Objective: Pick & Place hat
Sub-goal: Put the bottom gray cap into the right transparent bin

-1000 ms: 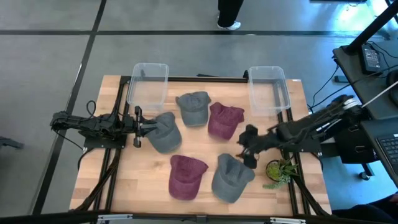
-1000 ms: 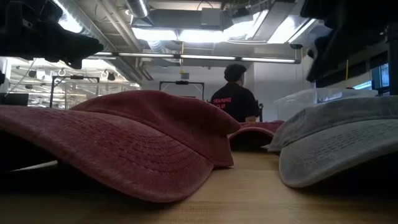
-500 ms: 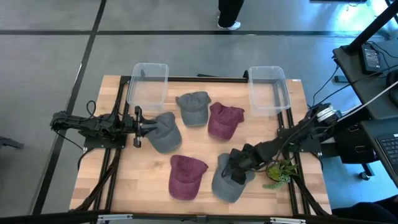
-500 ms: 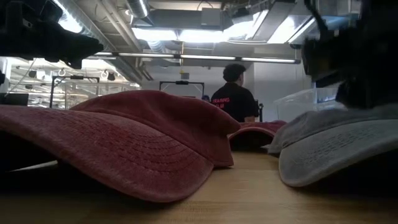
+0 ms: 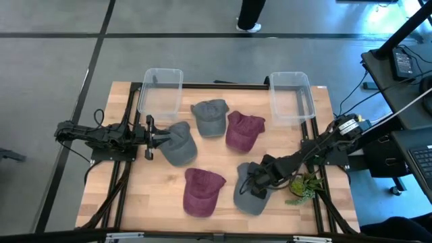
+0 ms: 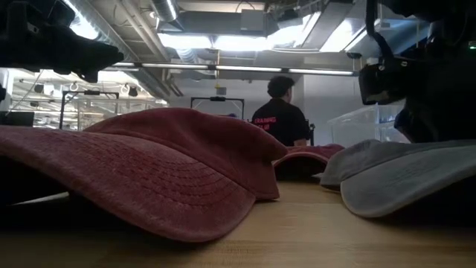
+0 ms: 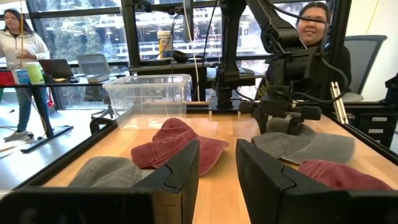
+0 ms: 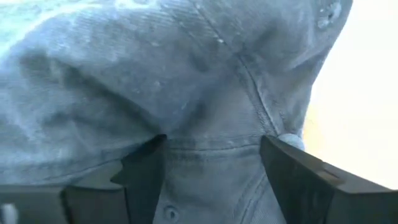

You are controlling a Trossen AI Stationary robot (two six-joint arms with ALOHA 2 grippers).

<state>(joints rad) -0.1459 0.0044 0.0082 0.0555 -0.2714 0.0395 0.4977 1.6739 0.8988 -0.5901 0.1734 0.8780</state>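
Right gripper point(image 5: 255, 183) sat down on the grey hat point(image 5: 251, 197), jaws spread astride its crown; left gripper point(image 5: 150, 133) waited far off, jaws apart.

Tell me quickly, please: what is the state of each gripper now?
Left gripper: open, holding nothing.
Right gripper: open, fingers straddling the gray hat, not yet closed.

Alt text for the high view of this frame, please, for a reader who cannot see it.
The right gripper presses down on a grey cap at the wooden table's front right. Two more grey caps, one maroon cap and two clear bins lie behind, another maroon cap beside it. The left gripper hovers at a grey cap on the left.
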